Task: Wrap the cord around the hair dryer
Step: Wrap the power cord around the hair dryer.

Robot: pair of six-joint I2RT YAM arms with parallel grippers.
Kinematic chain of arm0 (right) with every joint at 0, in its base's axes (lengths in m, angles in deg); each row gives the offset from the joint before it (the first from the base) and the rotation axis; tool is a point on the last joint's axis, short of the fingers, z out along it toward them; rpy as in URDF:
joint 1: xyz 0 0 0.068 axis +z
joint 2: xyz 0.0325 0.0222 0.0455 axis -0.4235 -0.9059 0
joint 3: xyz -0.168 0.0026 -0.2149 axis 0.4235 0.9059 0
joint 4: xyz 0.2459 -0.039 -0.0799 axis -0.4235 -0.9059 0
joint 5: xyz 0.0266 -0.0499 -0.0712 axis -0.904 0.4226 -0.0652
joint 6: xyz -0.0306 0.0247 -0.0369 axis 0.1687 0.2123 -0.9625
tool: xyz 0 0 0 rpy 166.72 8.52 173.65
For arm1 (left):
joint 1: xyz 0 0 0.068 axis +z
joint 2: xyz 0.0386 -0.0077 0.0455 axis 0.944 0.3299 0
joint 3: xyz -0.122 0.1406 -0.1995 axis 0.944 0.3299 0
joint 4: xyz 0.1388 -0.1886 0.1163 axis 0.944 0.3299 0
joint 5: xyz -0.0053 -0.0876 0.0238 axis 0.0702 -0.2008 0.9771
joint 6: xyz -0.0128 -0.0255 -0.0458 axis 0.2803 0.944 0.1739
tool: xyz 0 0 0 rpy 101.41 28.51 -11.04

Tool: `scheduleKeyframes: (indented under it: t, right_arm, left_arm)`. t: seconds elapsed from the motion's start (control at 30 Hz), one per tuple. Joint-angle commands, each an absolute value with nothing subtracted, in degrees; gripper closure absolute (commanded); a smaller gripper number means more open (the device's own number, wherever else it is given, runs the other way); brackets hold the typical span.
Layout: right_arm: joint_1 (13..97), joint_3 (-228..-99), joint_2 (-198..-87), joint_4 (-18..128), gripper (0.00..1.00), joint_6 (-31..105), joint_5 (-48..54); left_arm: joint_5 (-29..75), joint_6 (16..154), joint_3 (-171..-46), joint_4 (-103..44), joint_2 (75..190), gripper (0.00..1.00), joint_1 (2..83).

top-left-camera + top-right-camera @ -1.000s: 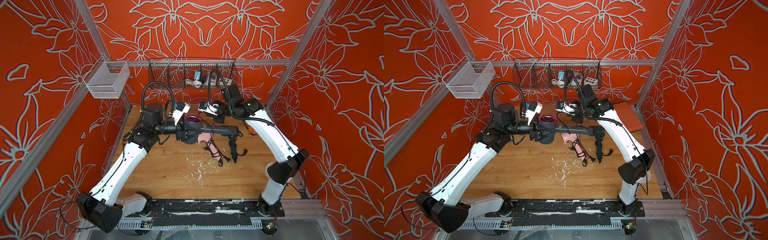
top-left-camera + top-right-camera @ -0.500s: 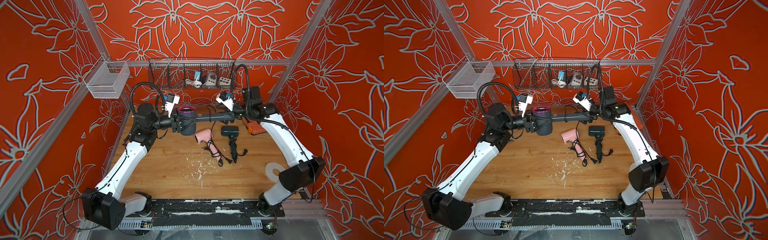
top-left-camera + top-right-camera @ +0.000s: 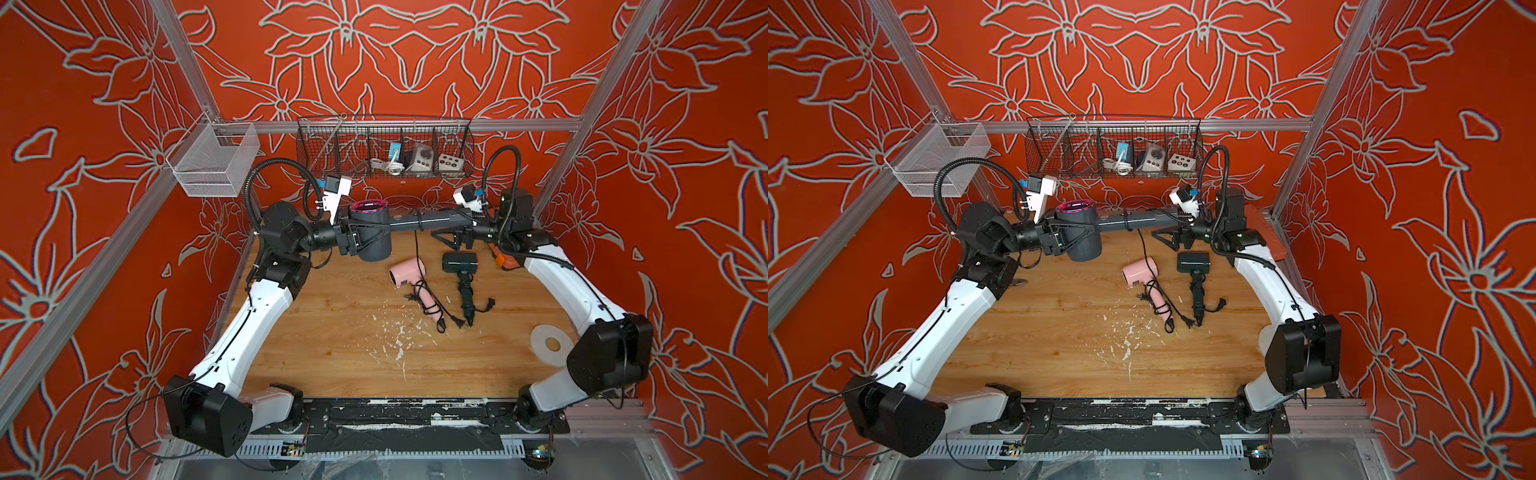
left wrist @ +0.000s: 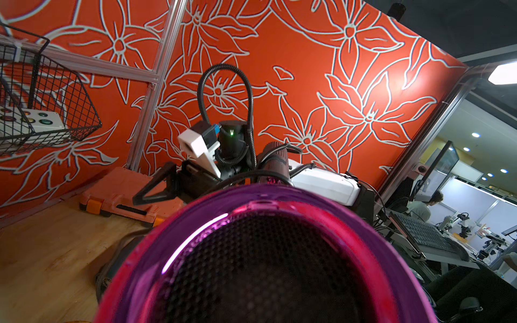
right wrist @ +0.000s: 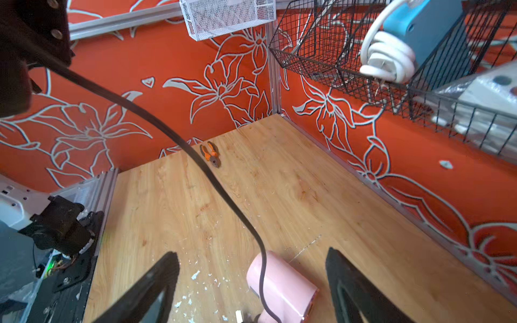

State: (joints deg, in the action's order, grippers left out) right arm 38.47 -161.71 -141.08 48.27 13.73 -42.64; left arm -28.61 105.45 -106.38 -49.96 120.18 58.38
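Grey hair dryer (image 3: 376,254) aloft over back of table (image 3: 332,340), barrel clenched in left gripper (image 3: 368,235), handle (image 3: 436,219) pointing at right gripper (image 3: 451,237). Cord (image 3: 417,249): seemingly one turn round handle, rest dangling to table.

Step, I reckon: mid-wrap, between turns. Next: re-grab hanging cord, carry it over handle again.

Second ago right jaws clamped, arm over handle. Now jaws spread wide, empty, backed off to handle end.

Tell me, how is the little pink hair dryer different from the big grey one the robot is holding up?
The pink hair dryer lies on the wooden table; the grey hair dryer is held in the air by the left gripper. The pink one looks smaller than the grey one. The pink dryer's cord is bunched at its handle; the grey dryer's cord dangles loose. Both have black cords.
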Motion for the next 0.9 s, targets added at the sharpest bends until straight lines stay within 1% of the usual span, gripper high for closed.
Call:
scheduleKeyframes:
  t: [0.0, 0.1, 0.23, 0.37, 0.47, 0.57, 0.67, 0.73, 0.87]
  right_arm:
    - [38.37, -153.39, -137.02, 60.45, 0.14, 18.67, -39.92]
    - [38.45, -145.36, -136.37, 67.82, 0.13, 21.23, -37.84]
    - [39.88, -139.76, -137.64, 72.78, 0.13, 21.63, -34.52]
    - [43.02, -139.25, -140.45, 72.92, 0.15, 19.24, -31.53]
    - [46.31, -140.94, -143.29, 70.43, 0.15, 15.81, -25.64]
    - [47.93, -143.06, -146.73, 70.2, 0.17, 15.16, -24.33]
    - [48.77, -144.1, -148.98, 70.37, 0.22, 15.55, -23.45]
    - [49.13, -144.43, -150.21, 70.46, 0.27, 15.56, -22.46]
    - [49.41, -144.91, -152.25, 71.17, 0.47, 16.38, -21.28]
  left_arm:
    - [-28.33, 106.13, -109.42, -53.86, 119.65, 1.0, 58.63]
    - [-28.3, 106.13, -109.83, -53.58, 119.67, 1.0, 58.61]
    - [-28.14, 106.15, -110.22, -53.57, 119.72, 1.0, 58.62]
    - [-27.94, 106.1, -110.53, -53.31, 119.74, 1.0, 58.61]
    - [-27.84, 106.05, -110.87, -53.21, 119.87, 1.0, 58.62]
    - [-27.8, 106.08, -111.21, -52.95, 120.05, 1.0, 58.61]
    - [-27.72, 105.71, -111.57, -52.45, 120.05, 1.0, 58.61]
    - [-27.61, 105.51, -111.75, -52.16, 120.0, 1.0, 58.68]
    - [-27.43, 105.7, -111.76, -52.5, 120.4, 1.0, 58.7]
